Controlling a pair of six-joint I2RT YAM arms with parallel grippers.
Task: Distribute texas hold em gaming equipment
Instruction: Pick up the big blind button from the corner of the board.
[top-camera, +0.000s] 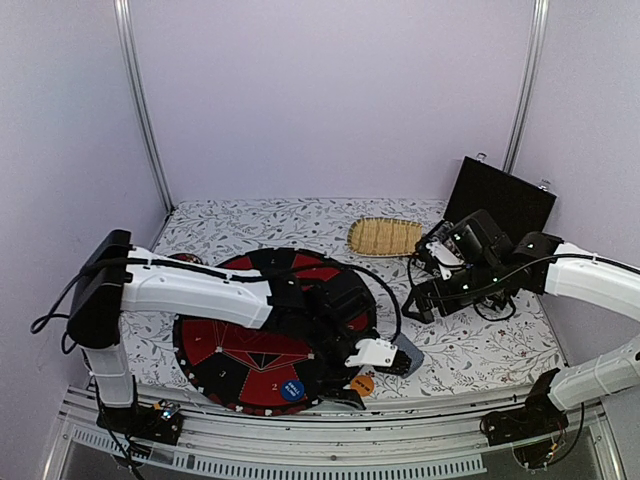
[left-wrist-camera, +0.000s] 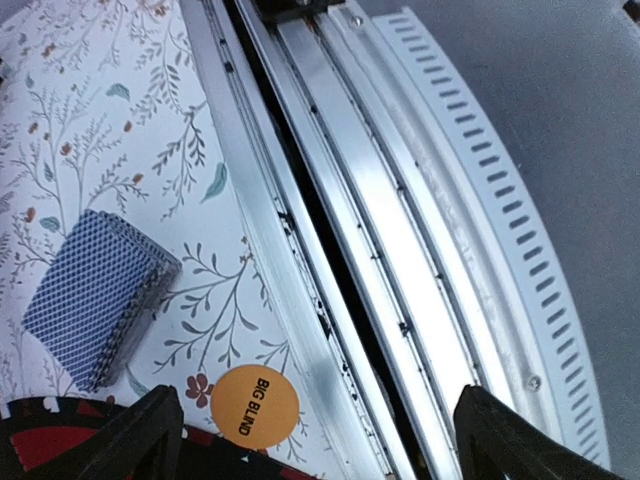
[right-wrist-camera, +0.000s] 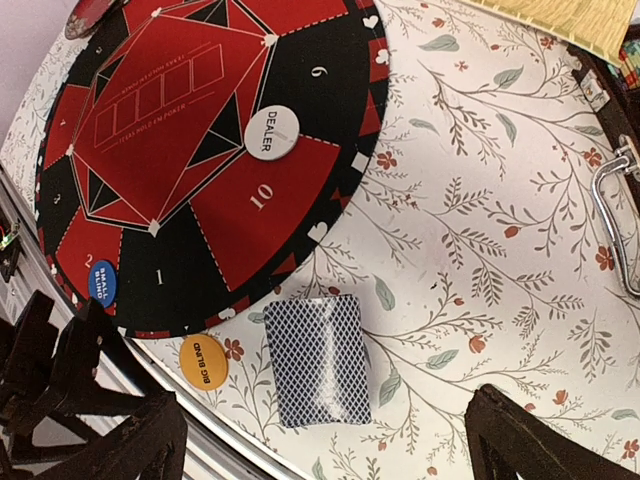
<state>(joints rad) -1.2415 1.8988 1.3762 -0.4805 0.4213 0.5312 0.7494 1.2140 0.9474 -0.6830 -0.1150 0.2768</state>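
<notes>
Glossy cards, brushed metal rail

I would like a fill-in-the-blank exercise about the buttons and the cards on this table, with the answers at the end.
1. The orange button carries the words BIG ____.
2. The white button on the round mat carries the word ____.
3. The button marked SMALL BLIND is ____ in colour.
4. The deck of cards lies face ____ on the tablecloth, off the mat.
Missing words: BLIND; DEALER; blue; down.
</notes>
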